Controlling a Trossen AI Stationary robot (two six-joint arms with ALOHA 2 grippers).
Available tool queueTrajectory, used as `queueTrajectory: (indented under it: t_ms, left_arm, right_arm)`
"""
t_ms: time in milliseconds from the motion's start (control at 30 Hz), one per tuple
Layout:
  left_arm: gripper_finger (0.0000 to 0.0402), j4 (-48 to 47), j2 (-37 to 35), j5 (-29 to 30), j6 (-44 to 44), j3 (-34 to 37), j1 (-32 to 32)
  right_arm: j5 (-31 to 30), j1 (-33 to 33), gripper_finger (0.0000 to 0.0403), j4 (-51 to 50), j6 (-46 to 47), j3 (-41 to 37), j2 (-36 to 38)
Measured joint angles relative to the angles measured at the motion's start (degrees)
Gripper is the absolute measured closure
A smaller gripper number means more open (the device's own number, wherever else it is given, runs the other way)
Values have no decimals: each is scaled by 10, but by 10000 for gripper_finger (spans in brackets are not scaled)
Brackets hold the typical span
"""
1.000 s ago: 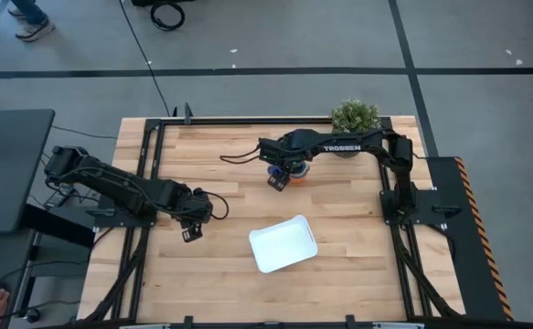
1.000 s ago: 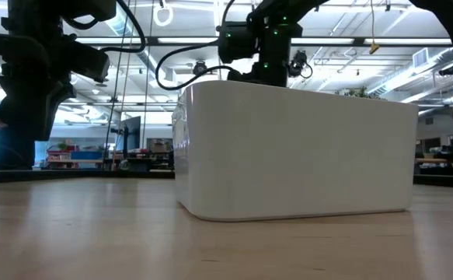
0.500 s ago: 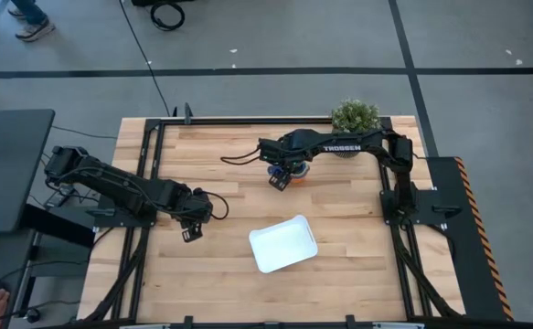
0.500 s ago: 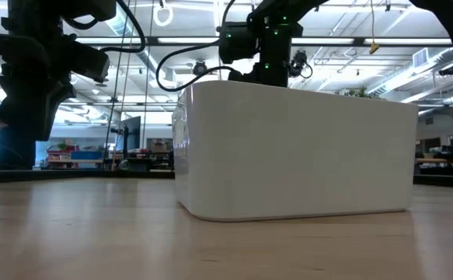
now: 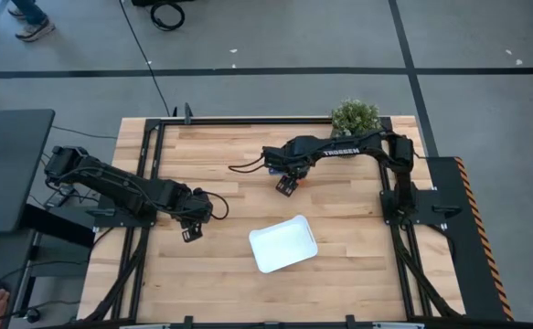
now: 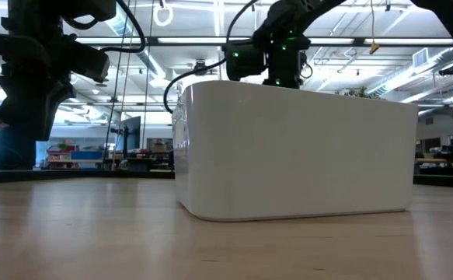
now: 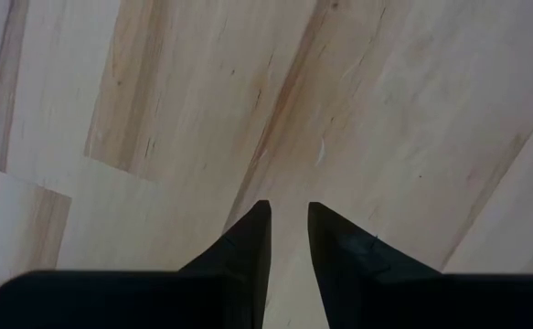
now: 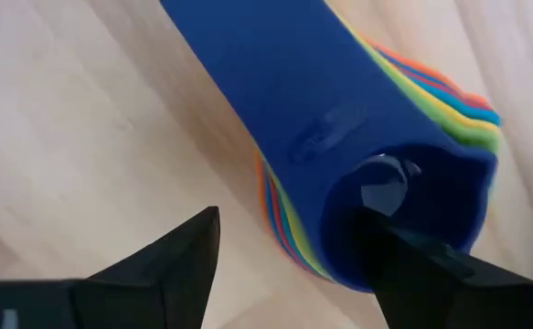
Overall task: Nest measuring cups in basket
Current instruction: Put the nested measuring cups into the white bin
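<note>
High view: we see the right pincer [image 5: 286,186] out over the far middle of the wooden counter [image 5: 339,228], with the potted plant [image 5: 355,115] beyond and to the right of it at the counter's far edge. The measuring cups [image 5: 295,176] show only as a small patch of colour directly under this pincer. The basket [image 5: 282,244] lies nearer the front edge than the right pincer, well apart from it, and nothing shows inside it. The left pincer [image 5: 189,233] hangs over bare wood to the left of the basket, apart from it.

Low view: we note the basket's white wall [image 6: 296,152] fills the middle. The right arm's wrist [image 6: 269,62] shows above its far rim; the cups are hidden behind the wall. The left arm [image 6: 36,74] stands at the left.

Left wrist view: we see the left pincer [image 7: 289,228] with its two fingers nearly pressed together, a narrow slit between them, pinching nothing, over plain wood.

Right wrist view: we record the right pincer [image 8: 293,251] spread wide. The cups sit as one nested stack [image 8: 376,155] on the counter, dark navy innermost with orange, yellow and blue rims fanned around it. One finger [image 8: 170,260] sits just beside the stack, the other [image 8: 421,274] over its bowl.
</note>
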State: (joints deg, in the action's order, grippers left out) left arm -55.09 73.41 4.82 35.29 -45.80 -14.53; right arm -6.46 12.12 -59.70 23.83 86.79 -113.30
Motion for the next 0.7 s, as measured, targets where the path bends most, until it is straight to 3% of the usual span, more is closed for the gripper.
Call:
queueTrajectory:
  t_ms: [700]
  left_arm:
    - [317, 0, 0, -17, 0, 0, 0]
  right_arm:
    - [11, 27, 142, 51, -65, -14, 2]
